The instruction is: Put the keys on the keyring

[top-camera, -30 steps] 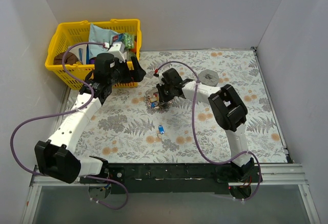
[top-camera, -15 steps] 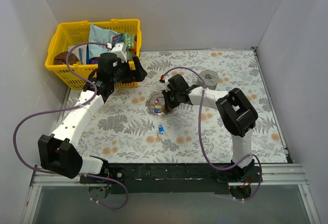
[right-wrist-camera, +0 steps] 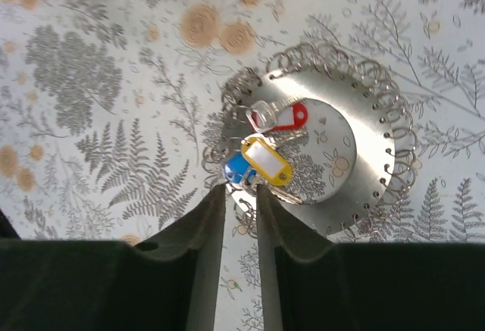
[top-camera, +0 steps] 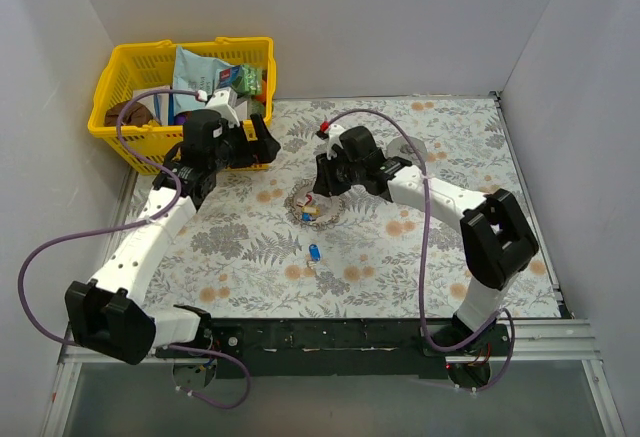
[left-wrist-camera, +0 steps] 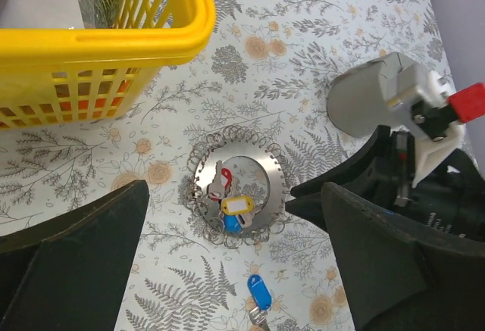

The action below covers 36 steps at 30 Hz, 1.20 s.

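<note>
The keys [right-wrist-camera: 265, 160], one red, one yellow and one blue, lie in a small heap on the keyring [right-wrist-camera: 364, 142], just beyond the fingertips of the right pincer [right-wrist-camera: 240, 188]. Its fingers stand only slightly apart and there is nothing between them. The left pincer [left-wrist-camera: 233, 191] hangs fully released beside the basket and grasps nothing. A second blue key [left-wrist-camera: 259, 291] lies alone, apart from the ring.

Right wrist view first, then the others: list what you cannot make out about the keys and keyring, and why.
- Right wrist: the blue-headed key on the silvery looped metal keyring lies half under the yellow-tagged key. Whether any key is threaded is too small to tell.
- Left wrist: the loose blue plastic key has its metal end small and blurred near the bottom edge.
</note>
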{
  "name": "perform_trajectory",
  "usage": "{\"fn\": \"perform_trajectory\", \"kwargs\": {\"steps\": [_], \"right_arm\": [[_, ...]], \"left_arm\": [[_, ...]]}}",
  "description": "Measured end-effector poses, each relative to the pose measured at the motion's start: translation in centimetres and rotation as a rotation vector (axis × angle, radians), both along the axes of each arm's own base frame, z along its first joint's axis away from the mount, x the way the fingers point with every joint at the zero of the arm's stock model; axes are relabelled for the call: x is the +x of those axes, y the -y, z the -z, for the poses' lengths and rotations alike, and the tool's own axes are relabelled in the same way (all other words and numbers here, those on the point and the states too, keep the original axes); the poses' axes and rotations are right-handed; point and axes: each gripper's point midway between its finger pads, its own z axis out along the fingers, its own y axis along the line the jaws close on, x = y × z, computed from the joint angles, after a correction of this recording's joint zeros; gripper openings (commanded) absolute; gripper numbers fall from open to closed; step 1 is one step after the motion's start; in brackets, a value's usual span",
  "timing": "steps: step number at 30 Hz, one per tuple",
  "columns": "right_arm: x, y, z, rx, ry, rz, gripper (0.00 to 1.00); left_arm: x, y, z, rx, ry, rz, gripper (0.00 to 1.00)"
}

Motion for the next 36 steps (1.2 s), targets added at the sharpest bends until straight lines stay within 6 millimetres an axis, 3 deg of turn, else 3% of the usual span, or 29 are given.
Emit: {"fn": "perform_trajectory", "kwargs": {"steps": [3,5,11,15,21,27,31,36], "right_arm": [[-0.4,-0.5,-2.9,0.072,0.044,-0.029,0.48],[-1.0,-0.4,-3.7,0.098,0.055,-0.045,0.56],[-4.9,2.1,-1.1,0.074,0.000,-0.067,0.71],[-7.1,3.6,-1.1,0.063,0.007,-0.068,0.74],[-10.4,5.0,-2.4,0.085,0.076,-0.074,0.78],[-13.8,8.3,0.2,0.066,0.065,-0.038,0.81],[-14.5,9.5,1.6,0.045,0.055,-0.015,0.81],[-14.4,9.7,2.0,0.042,0.056,-0.002,0.81]], "left_arm": [[-1.1,0.0,-0.4,-0.002,0.016,0.024,0.98],[-1.4,-0.1,-0.1,-0.003,0.010,0.026,0.98],[-3.2,-0.2,3.8,-0.033,-0.111,0.002,0.98],[-5.2,0.1,5.4,-0.085,-0.170,0.020,0.98],[-9.2,0.6,4.9,-0.195,-0.140,0.069,0.98],[-11.3,0.9,8.0,-0.234,-0.194,0.099,0.98],[-12.2,0.9,10.6,-0.229,-0.256,0.107,0.98],[-12.2,1.3,11.1,-0.228,-0.300,0.122,0.98]]}}
